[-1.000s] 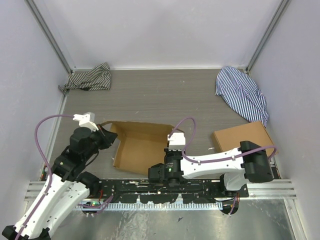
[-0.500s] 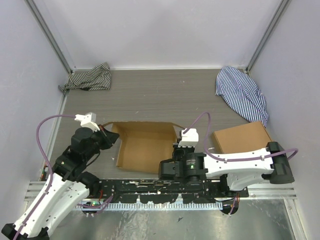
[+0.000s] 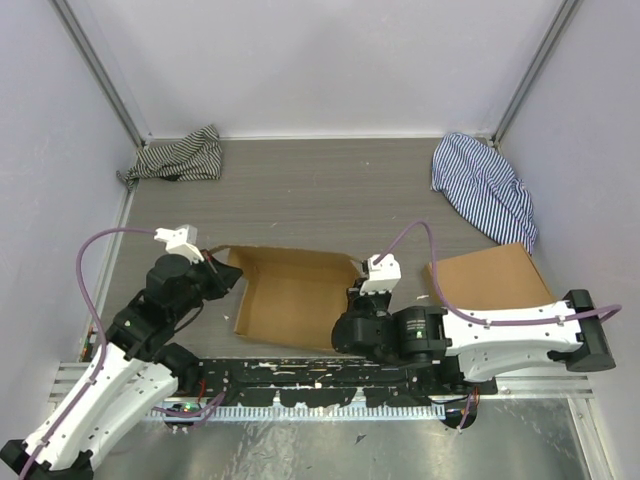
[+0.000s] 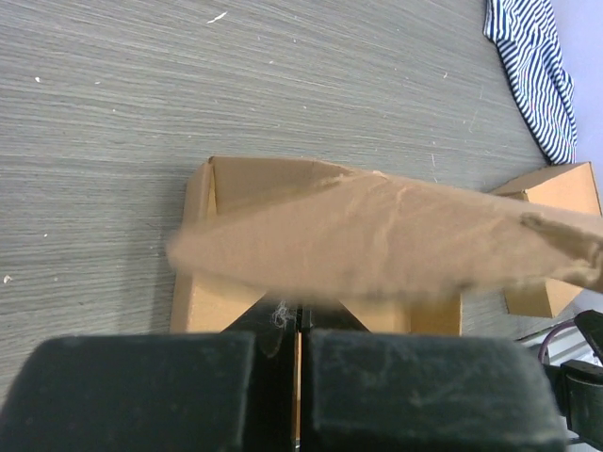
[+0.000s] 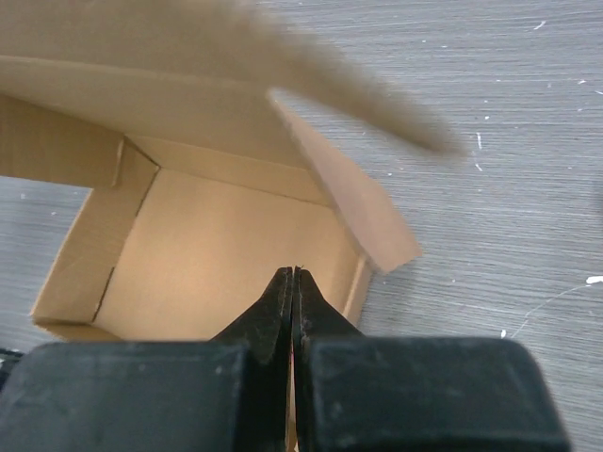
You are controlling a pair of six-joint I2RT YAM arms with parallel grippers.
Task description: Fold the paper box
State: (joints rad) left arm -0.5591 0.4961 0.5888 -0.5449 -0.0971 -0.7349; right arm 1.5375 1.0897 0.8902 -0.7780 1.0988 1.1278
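Note:
The paper box lies open at the near middle of the table, with its back and side walls raised. My left gripper is at its left end, shut on a thin edge of the cardboard. In the left wrist view a large blurred flap crosses just above the fingertips. My right gripper is at the box's right side. In the right wrist view it is shut, tips together over the box floor, beside the right wall and a loose flap.
A second brown cardboard box stands behind my right arm and shows in the left wrist view. Striped cloths lie at the back left and back right. A metal rail runs along the near edge.
My right arm has swung right and its gripper moved up along the box's right side. The box and my left gripper shifted slightly right.

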